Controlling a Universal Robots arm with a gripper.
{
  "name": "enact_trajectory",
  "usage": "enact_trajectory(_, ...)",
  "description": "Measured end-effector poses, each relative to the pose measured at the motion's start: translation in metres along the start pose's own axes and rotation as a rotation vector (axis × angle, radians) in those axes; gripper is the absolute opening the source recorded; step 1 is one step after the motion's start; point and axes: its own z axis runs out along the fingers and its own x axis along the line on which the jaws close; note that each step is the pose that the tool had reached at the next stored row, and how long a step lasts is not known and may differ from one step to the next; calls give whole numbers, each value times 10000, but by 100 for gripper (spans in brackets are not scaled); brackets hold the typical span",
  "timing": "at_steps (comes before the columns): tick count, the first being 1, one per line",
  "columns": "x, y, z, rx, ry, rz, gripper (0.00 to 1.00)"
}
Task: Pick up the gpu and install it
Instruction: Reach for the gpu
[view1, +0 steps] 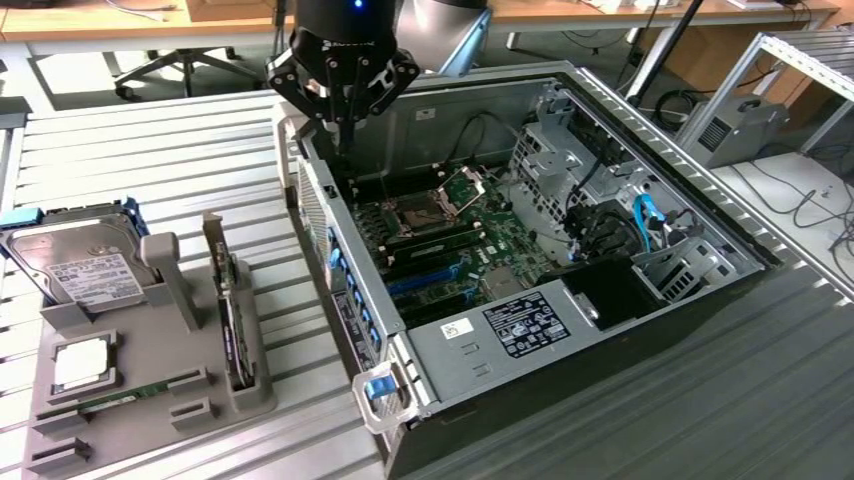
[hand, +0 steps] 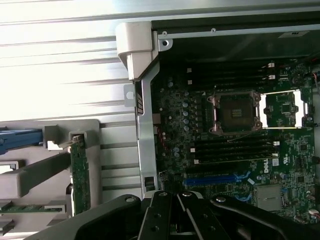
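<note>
- The fingers (view1: 335, 118) are pressed together with nothing between them. They hang over the far corner of the open computer case (view1: 481, 345), just above its edge.
- The gpu (view1: 235, 320) stands on edge in a slot of the gray holder (view1: 254, 395) on the slatted worktop (view1: 160, 140). It is to the exterior view's left of the case and well apart from the fingers.
- In the wrist view the gpu (hand: 79, 172) appears as a narrow green strip in the holder, near the case's outer wall.
- A hard drive (view1: 80, 270) leans in the same holder. A processor chip (view1: 83, 362) lies flat there, and a RAM stick (view1: 127, 400) sits in a low slot.
- Inside the case, the motherboard's processor socket (hand: 235, 112) stands open, and a blue expansion slot (hand: 210, 179) lies bare.
</note>
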Motion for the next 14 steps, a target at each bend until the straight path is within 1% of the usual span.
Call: enact_trajectory(14,34,-3,-1,0,0,0,11)
